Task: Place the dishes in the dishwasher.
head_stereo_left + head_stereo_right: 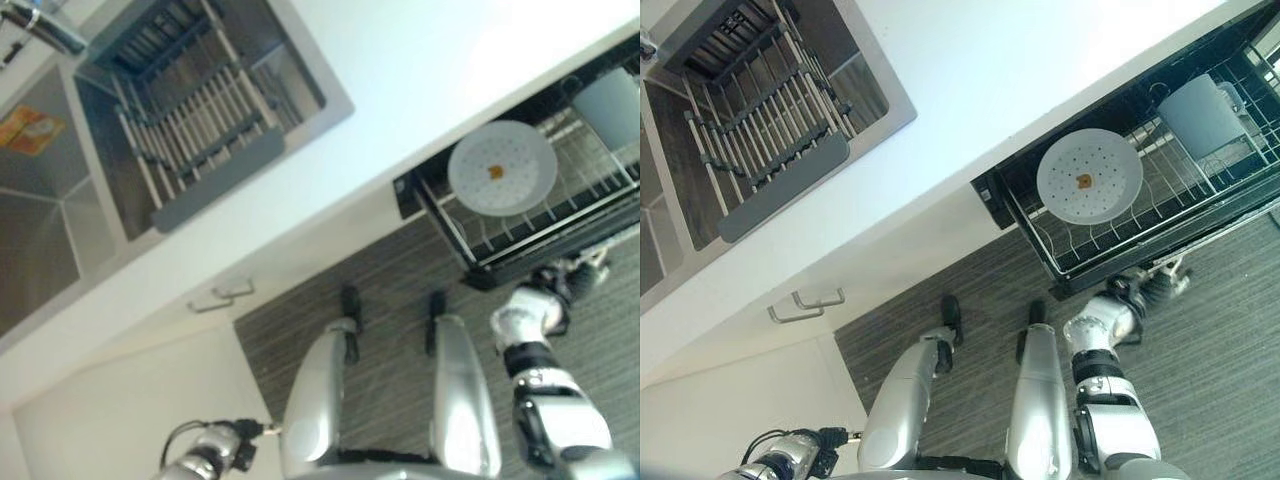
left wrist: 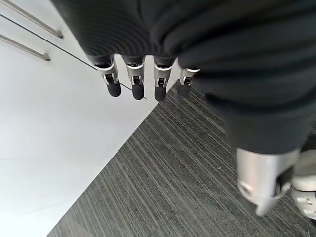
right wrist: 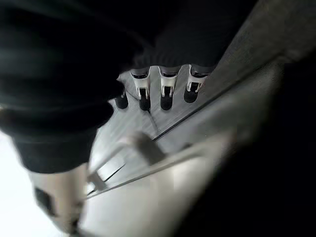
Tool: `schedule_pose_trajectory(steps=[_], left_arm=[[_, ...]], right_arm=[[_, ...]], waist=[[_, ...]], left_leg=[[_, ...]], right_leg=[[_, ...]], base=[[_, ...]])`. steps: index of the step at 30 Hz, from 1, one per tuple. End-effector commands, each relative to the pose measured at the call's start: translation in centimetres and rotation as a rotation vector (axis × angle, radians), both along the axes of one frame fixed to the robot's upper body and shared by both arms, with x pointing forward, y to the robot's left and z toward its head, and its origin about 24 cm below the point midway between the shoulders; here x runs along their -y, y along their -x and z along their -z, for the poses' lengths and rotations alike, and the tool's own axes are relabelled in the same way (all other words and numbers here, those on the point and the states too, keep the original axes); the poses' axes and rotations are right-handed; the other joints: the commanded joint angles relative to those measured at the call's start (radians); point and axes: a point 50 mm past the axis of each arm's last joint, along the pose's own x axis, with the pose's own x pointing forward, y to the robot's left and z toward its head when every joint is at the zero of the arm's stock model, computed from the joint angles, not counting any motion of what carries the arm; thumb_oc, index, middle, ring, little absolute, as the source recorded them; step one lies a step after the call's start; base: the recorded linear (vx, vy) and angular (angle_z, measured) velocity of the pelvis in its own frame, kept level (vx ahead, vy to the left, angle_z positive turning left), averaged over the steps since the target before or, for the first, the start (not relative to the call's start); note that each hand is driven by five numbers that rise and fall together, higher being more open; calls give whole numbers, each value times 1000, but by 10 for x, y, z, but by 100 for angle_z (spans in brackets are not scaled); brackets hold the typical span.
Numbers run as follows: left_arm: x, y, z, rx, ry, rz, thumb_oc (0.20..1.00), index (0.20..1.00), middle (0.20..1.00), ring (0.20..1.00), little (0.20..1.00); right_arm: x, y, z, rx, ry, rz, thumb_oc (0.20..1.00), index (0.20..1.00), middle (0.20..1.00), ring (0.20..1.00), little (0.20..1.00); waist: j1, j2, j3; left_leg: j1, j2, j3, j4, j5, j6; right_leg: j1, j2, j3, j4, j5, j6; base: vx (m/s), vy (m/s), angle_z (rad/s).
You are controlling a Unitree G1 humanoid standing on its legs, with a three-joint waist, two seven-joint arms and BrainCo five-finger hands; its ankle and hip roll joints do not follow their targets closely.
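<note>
Plate: a white plate [image 1: 1089, 176] with a small brown spot at its centre lies in the pulled-out dishwasher rack [image 1: 1080, 262], near the rack's front left corner.
Other load: a pale blue container [image 1: 1200, 115] sits deeper in the same rack.
Right robot hand: the right robot hand [image 1: 1150, 283] is at the rack's front rail, just below the plate; in its wrist view the fingers [image 3: 166, 98] reach out straight and hold nothing, though that view is blurred, so contact with the rail cannot be told.
Left robot hand: the left robot hand [image 2: 143, 74] hangs low by the white cabinet door [image 2: 44, 123], fingers relaxed and empty.
Sink: a grey drying rack [image 1: 765, 120] stands in the sink [image 1: 895, 105] set in the white desk [image 1: 1040, 60], well apart from the dishwasher.
Key relation: the plate lies just beyond the right robot hand, across the rail; the rack's long axis runs along the desk edge, and the right arm is by far the nearer.
Likely step: the plate looks placed.
</note>
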Motion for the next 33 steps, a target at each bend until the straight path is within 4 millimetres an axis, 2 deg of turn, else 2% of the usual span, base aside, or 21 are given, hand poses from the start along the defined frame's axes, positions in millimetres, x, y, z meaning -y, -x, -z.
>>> schedule_pose_trajectory(steps=[1, 2, 7, 11, 17, 23, 26, 27, 29, 33], left_arm=[[-12, 26, 4, -95, -74, -36, 1000, 1000, 1000, 1000, 1000], [-11, 24, 3, -91, -82, -40, 1000, 1000, 1000, 1000, 1000], [-12, 23, 3, -85, -97, -62, 1000, 1000, 1000, 1000, 1000], [-12, 18, 1, -85, -108, -83, 1000, 1000, 1000, 1000, 1000], [-15, 12, -2, -91, -122, -92, 1000, 1000, 1000, 1000, 1000], [-15, 3, -5, -85, -111, -107, 1000, 1000, 1000, 1000, 1000], [-18, -1, -7, -79, -114, -132, 1000, 1000, 1000, 1000, 1000], [-21, -1, -8, -85, -123, -139, 1000, 1000, 1000, 1000, 1000], [-27, -1, -10, -88, -141, -148, 1000, 1000, 1000, 1000, 1000], [-43, -2, -16, -85, -177, -186, 1000, 1000, 1000, 1000, 1000]], right_arm=[[-8, -8, -39, 75, 244, -68, 1000, 1000, 1000, 1000, 1000], [-21, -15, -50, 88, 279, -110, 1000, 1000, 1000, 1000, 1000], [-44, -27, -73, 112, 386, -213, 1000, 1000, 1000, 1000, 1000], [-66, -34, -94, 133, 536, -287, 1000, 1000, 1000, 1000, 1000], [-81, -45, -119, 141, 680, -366, 1000, 1000, 1000, 1000, 1000], [-99, -59, -144, 102, 896, -465, 1000, 1000, 1000, 1000, 1000], [-101, -62, -158, 87, 1000, -460, 1000, 1000, 1000, 1000, 1000], [-99, -64, -163, 77, 1035, -448, 1000, 1000, 1000, 1000, 1000], [-94, -66, -174, 65, 1080, -428, 1000, 1000, 1000, 1000, 1000], [-82, -76, -184, 61, 1092, -505, 1000, 1000, 1000, 1000, 1000]], waist=[[7, -7, 1], [16, -14, 1], [32, -33, 1], [50, -53, 1], [84, -67, 1], [134, -81, 1], [155, -93, 1], [164, -105, 1], [180, -117, 1], [218, -148, 1]], left_leg=[[44, -43, -8, 5, -60, 29], [39, -44, -11, -2, -56, 32], [29, -38, -12, -18, -49, 35], [12, -38, -24, -21, -47, 39], [-4, -42, -46, -11, -49, 43], [-23, -48, -76, 5, -48, 43], [-31, -51, -88, 6, -46, 44], [-20, -58, -98, 16, -76, 41], [-33, -60, -110, 28, -81, 42], [-57, -55, -135, 45, -86, 42]], right_leg=[[45, 17, -8, -27, 26, -15], [43, 21, -8, -35, 32, -15], [39, 33, -4, -55, 45, -8], [35, 39, -4, -71, 54, 0], [36, 39, -15, -71, 51, 3], [33, 30, -45, -60, 44, 4], [32, 29, -56, -58, 42, 6], [48, 25, -56, -46, 12, 15], [47, 24, -67, -38, 8, 15], [43, 21, -97, -23, 6, 18]], base=[[-26, -10, -4], [-36, -16, -3], [-14, -5, 1], [1, 0, 4], [19, 6, 12], [46, 56, 15], [63, 6, 12], [115, -39, 13], [73, -58, 13], [40, -129, 19]])
